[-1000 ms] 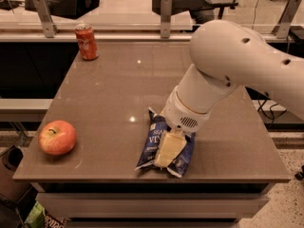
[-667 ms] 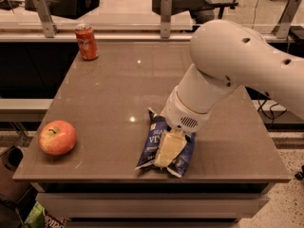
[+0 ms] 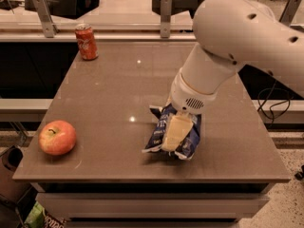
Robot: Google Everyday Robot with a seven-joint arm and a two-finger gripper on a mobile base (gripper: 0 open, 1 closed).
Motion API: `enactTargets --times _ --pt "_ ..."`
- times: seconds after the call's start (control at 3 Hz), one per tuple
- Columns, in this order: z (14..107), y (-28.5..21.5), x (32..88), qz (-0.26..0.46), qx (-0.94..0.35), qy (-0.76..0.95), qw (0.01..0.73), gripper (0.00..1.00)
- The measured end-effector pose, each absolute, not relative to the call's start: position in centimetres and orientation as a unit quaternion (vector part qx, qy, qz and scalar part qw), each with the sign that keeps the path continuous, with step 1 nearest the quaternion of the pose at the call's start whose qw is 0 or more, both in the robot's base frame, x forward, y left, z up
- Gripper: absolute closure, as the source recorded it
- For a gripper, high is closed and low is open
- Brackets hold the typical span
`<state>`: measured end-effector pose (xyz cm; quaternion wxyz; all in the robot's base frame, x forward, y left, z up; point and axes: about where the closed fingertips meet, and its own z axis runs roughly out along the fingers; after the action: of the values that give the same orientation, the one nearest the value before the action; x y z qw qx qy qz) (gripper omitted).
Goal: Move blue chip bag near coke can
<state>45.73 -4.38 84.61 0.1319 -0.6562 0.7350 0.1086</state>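
The blue chip bag (image 3: 189, 136) hangs crinkled from my gripper just above the brown table (image 3: 118, 84), right of centre and near the front edge. My gripper (image 3: 172, 142) reaches down from the large white arm (image 3: 237, 37) and holds the middle of the bag, covering part of it. The coke can (image 3: 86, 42), red with white script, stands upright at the table's far left corner, well away from the bag.
A red-yellow apple (image 3: 57, 137) sits near the front left corner of the table. Behind the table runs a rail with metal brackets (image 3: 165, 15) and dark equipment. The table's front edge is just below the bag. Cables lie on the floor at right.
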Motion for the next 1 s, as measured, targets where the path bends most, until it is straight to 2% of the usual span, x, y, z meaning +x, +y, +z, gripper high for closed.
enactTargets --times 1.0 --pt "91.5 -5.7 52.1 0.03 -0.652 0.736 0.178 1.0"
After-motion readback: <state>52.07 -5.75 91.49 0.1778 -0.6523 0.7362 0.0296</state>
